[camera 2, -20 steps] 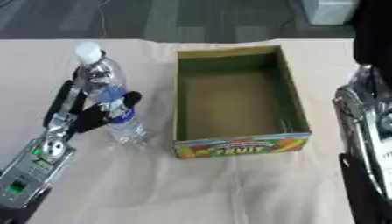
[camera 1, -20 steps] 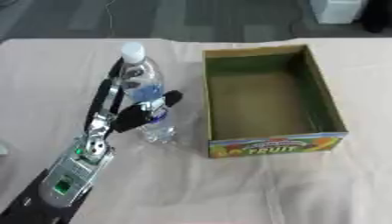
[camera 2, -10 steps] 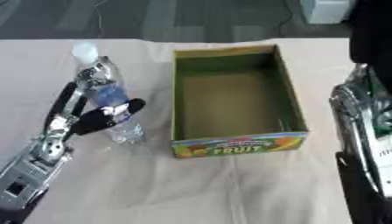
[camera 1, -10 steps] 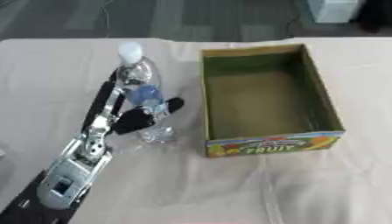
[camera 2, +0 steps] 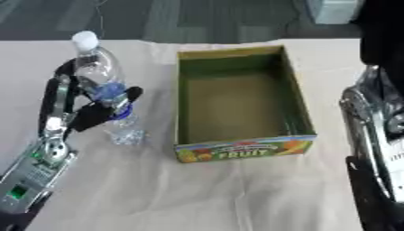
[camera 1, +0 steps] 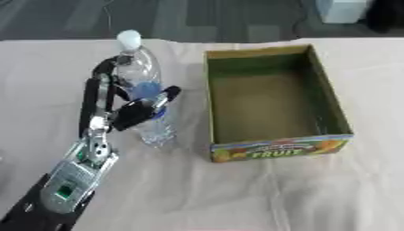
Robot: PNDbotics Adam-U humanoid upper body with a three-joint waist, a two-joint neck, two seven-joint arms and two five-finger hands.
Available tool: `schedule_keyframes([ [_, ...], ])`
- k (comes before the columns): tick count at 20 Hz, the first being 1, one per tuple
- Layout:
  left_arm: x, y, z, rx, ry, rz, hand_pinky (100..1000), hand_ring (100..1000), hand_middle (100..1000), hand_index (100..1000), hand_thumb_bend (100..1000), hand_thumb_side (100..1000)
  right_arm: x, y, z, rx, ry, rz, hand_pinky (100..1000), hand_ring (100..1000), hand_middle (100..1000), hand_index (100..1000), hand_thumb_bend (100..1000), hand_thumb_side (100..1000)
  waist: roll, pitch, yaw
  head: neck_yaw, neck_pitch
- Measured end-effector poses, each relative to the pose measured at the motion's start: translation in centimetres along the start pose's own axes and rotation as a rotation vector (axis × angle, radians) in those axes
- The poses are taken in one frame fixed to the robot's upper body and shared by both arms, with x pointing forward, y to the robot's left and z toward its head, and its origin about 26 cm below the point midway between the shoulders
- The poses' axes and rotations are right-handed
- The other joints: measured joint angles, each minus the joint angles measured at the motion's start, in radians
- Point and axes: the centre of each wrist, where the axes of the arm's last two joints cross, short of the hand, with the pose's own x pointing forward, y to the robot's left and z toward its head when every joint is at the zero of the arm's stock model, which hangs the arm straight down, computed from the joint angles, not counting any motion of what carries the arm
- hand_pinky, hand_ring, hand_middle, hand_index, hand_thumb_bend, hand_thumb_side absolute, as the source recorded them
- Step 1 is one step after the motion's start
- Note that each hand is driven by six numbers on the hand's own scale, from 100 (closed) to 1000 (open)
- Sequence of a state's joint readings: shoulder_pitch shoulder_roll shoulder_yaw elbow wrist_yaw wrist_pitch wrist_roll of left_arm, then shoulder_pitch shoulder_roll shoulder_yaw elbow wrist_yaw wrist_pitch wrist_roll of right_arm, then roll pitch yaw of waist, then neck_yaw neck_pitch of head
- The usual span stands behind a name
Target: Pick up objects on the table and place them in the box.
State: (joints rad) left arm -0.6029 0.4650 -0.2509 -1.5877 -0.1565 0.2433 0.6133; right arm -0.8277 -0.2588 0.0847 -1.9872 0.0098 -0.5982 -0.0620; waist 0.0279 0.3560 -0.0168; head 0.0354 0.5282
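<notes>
The fingers (camera 1: 103, 85) of the left hand (camera 1: 126, 106) curl round a clear water bottle (camera 1: 146, 97) with a white cap, thumb on its near side. The bottle stands on the desk (camera 1: 236, 189). Right of the fingers sits the open fruit box (camera 1: 272, 146). The right hand's fingers cannot be made out.

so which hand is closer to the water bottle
Left. The left hand is curled round the water bottle. The right arm stands beyond the box on the far right, its hand not visible.
</notes>
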Motion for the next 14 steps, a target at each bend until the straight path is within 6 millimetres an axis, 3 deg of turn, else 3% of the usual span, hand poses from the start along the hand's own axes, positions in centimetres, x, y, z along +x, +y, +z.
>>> schedule_keyframes([
  [1, 0.10, 0.00, -0.08, 0.017, -0.002, 0.002, 288, 404, 623, 730, 686, 402, 0.00, 0.01, 0.00, -0.001, 0.000, 0.000, 768, 861, 923, 926, 100, 1000, 0.000, 0.000, 0.000, 0.000, 0.001],
  [8, 0.17, -0.02, -0.13, 0.083, 0.005, 0.019, 297, 398, 611, 727, 664, 439, -0.01, -0.07, 0.00, -0.006, 0.000, 0.002, 768, 861, 924, 926, 100, 1000, -0.001, 0.000, 0.000, 0.000, 0.007],
  [14, 0.20, 0.00, -0.14, 0.099, 0.012, 0.031, 123, 299, 528, 627, 564, 407, -0.01, -0.07, 0.00, -0.008, 0.002, 0.004, 768, 861, 924, 926, 100, 1000, -0.004, 0.000, 0.000, 0.000, 0.008],
])
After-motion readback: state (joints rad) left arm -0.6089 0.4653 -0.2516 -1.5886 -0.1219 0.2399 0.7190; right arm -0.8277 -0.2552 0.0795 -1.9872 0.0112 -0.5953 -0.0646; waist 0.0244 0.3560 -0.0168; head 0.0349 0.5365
